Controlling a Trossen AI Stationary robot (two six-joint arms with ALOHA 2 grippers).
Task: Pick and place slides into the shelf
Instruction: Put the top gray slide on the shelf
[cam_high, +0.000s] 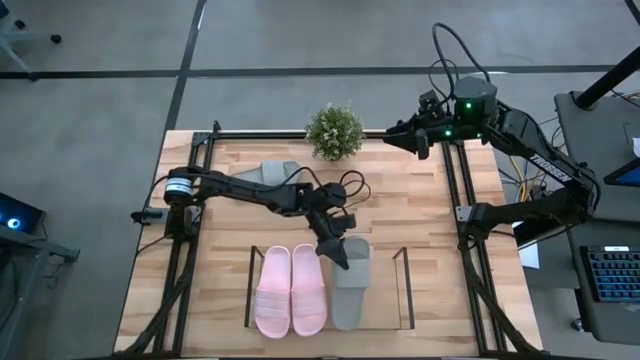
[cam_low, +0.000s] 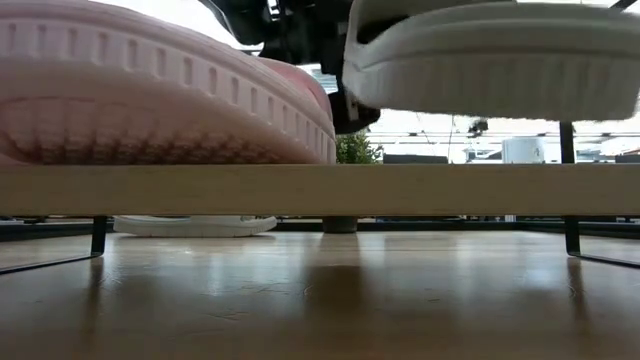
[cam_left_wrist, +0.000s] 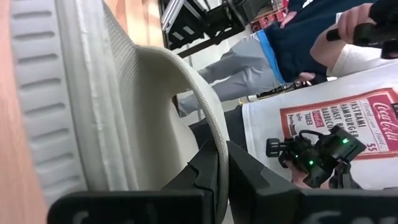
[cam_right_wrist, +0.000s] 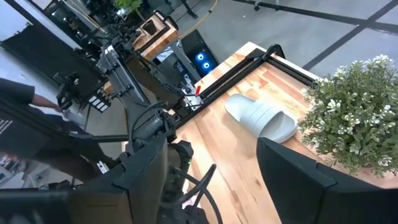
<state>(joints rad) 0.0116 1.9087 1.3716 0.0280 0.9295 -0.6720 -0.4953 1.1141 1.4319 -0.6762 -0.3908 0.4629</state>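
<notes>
From above, my left gripper (cam_high: 338, 254) has its jaws pinching the strap of a grey slide (cam_high: 350, 284), which runs lengthwise away from the jaws into the shelf (cam_high: 404, 290), beside the pink pair (cam_high: 291, 290). There is open room on its far side. The second grey slide (cam_high: 278, 174) lies on the counter (cam_high: 420, 210) behind the left arm, nearer it than my right gripper (cam_high: 421, 140).

Low view: the held slide's sole (cam_low: 495, 62) hangs just above the shelf base (cam_low: 320, 190), not yet down.

Left wrist: the jaws are pressed onto the strap (cam_left_wrist: 205, 106).

Right wrist: the right jaws are spread and empty, the spare slide (cam_right_wrist: 260, 118) ahead by the plant (cam_right_wrist: 354, 118).
</notes>
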